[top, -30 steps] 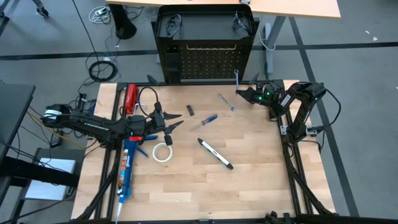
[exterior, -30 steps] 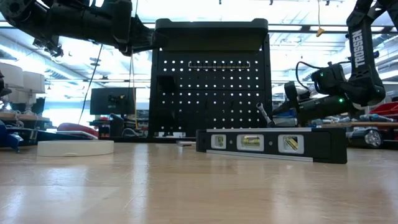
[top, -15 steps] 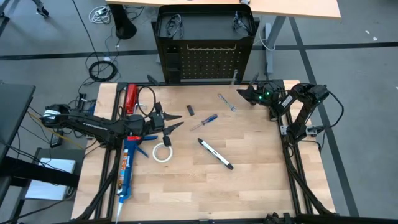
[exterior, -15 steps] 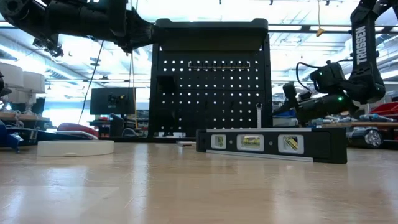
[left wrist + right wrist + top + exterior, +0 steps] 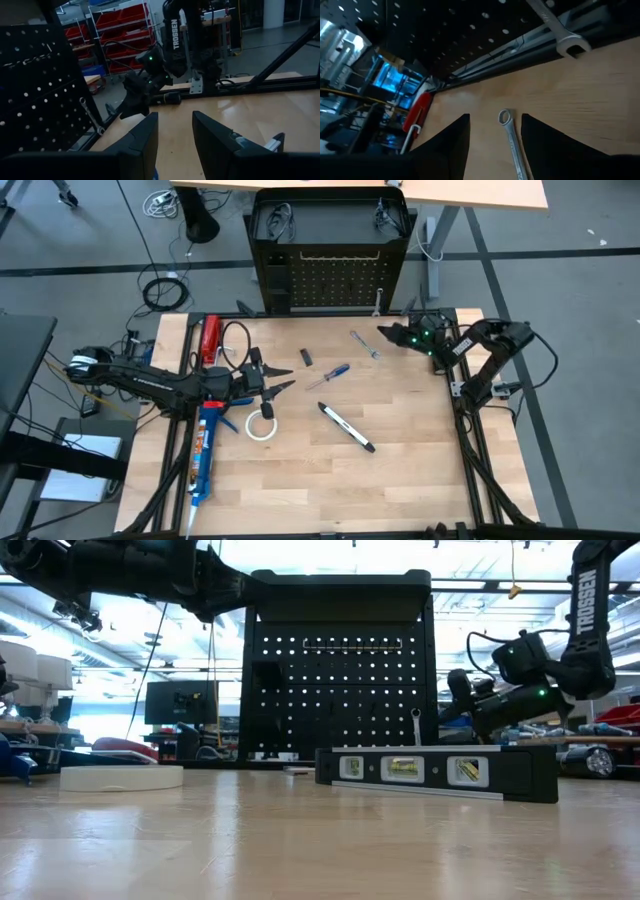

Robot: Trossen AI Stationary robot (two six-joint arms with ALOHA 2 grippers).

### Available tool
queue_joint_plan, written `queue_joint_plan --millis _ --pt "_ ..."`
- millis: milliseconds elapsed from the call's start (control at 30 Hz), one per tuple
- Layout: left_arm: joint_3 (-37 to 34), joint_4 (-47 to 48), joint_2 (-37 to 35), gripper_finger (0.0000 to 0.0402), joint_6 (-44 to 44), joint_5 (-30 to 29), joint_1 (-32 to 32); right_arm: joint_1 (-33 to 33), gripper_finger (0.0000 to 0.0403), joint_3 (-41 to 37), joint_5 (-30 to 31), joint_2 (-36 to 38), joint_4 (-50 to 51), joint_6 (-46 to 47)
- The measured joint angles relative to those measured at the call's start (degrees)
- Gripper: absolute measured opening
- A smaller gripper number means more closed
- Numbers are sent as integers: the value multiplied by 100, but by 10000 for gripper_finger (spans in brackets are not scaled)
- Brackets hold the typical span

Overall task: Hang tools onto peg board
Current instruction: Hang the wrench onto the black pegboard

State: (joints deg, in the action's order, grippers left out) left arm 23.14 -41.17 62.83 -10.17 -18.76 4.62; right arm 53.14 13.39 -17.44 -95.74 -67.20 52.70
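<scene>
1. The peg board (image 5: 330,275) stands upright at the bench's (image 5: 400,480) 12 o'clock edge. One silver wrench (image 5: 417,727) already stands against its lower right, seemingly hung or leaning; I cannot tell which.

2. The right claw (image 5: 385,332) hovers at about 2 o'clock on the bench, near that wrench. Its wrist view shows the jaws apart, holding nothing, with the second wrench (image 5: 512,140) lying flat on the wood just ahead of them.

3. The left claw (image 5: 285,375) hangs at about 9 o'clock, jaws parted and empty, near the white tape roll (image 5: 262,425).

4. The second wrench: stiff, thin steel, probably light but smooth and slippery. It lies flush on the bench, so the fingers must pinch the shank across its narrow width near the middle, leaving the ring end free for a peg.

5. The blue-handled screwdriver (image 5: 330,375), near centre: rigid, and round enough to roll. The thick handle looks the surest hold.

6. The black-and-white pen-like tool (image 5: 347,427), just toward 6 o'clock from centre: long, slim, light. Take it at mid-length so it does not swing.

7. The tape roll: light, somewhat yielding. Grip through the ring, one finger inside and one outside.

8. The red-handled tool (image 5: 209,338) and blue caulking gun (image 5: 203,450) lie along the 9 o'clock side.
</scene>
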Motion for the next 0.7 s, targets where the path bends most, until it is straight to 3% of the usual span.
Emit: queue_joint_plan --millis 300,567,700 --pt "2 4 2 126 9 -179 0 -623 180 2 484 257 352 -963" --pt "0 7 4 126 4 -306 -2 -442 182 623 580 255 1751 -2227" --pt "2 30 4 126 4 -307 0 -405 186 942 587 255 2145 -2413"
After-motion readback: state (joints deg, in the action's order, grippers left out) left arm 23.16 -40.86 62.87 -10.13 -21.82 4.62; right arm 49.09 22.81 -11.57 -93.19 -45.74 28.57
